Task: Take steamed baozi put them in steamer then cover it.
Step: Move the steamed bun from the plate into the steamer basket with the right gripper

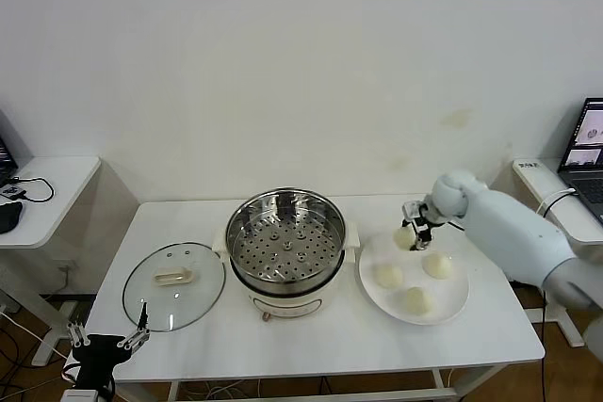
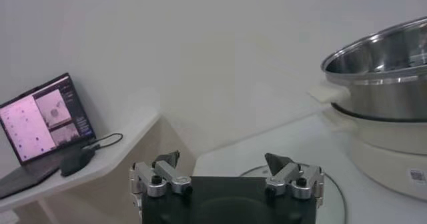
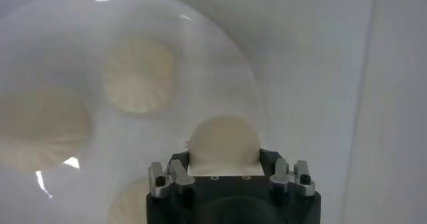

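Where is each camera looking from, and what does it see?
Head view: high on the robot, looking down at the table, steamer, cover and plate; both arms show.
Left wrist view: low near the table edge, facing the steamer sideways; the open left tool shows.
Right wrist view: right above the plate; the right tool grips a baozi.
Shared: head and right wrist views both show the plate of baozi.

My head camera looks forward and down from well back over the whole white table [image 1: 330, 336], taking in pot [image 1: 285, 233] and plate [image 1: 450, 306]. My left wrist camera sits low at the table's edge, facing level toward that pot [image 2: 383, 79]. My right wrist camera hangs close above that plate [image 3: 200, 59], looking down.
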`<state>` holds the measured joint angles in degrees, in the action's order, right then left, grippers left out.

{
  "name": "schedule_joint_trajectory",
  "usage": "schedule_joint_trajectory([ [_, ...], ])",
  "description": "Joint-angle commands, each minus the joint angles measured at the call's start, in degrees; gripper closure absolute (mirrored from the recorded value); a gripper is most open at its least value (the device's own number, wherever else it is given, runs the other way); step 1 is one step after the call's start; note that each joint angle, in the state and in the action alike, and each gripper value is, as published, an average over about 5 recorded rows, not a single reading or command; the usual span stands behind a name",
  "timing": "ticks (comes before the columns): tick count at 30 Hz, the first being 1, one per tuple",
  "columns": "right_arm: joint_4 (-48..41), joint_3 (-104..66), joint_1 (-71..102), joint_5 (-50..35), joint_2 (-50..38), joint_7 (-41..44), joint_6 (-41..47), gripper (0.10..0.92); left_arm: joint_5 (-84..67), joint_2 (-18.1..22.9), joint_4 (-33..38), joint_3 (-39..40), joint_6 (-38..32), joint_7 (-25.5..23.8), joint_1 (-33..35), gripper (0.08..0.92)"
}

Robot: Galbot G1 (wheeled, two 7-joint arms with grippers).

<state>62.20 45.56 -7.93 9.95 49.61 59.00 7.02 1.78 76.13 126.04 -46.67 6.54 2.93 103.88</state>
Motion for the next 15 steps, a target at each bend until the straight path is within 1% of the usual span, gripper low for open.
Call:
schedule_joint_trajectory([
  [1,7.41,3.98,-7.47,-7.99,-4.23,0.47,0.98,0.364,-0.11,-0.07,0.00,0.18,0.11,-0.02,-0.06,0.177],
  [4,8.78,7.23,-13.31,-12.22,-3.84,0.49,1.51,0.364,-0.17,-0.32,0.18,0.54,0.16,-0.08,-0.24,0.177],
  [8,9.67,12.71,-22.26,-17.20,-1.23,0.33,2.00,0.364,-0.40,-0.68,0.33,0.77,0.19,-0.14,-0.59,0.177],
  [11,9.96,15.87,-26.61,-20.45,1.73,-0.26,2.27,0.364,-0.76,-1.08,0.20,0.71,0.22,-0.19,-0.88,0.177],
  [15,9.15,17.71,-28.53,-25.54,8.18,-2.32,2.30,0.364,-1.63,-2.05,-0.11,0.50,0.52,-0.34,-1.12,0.177],
])
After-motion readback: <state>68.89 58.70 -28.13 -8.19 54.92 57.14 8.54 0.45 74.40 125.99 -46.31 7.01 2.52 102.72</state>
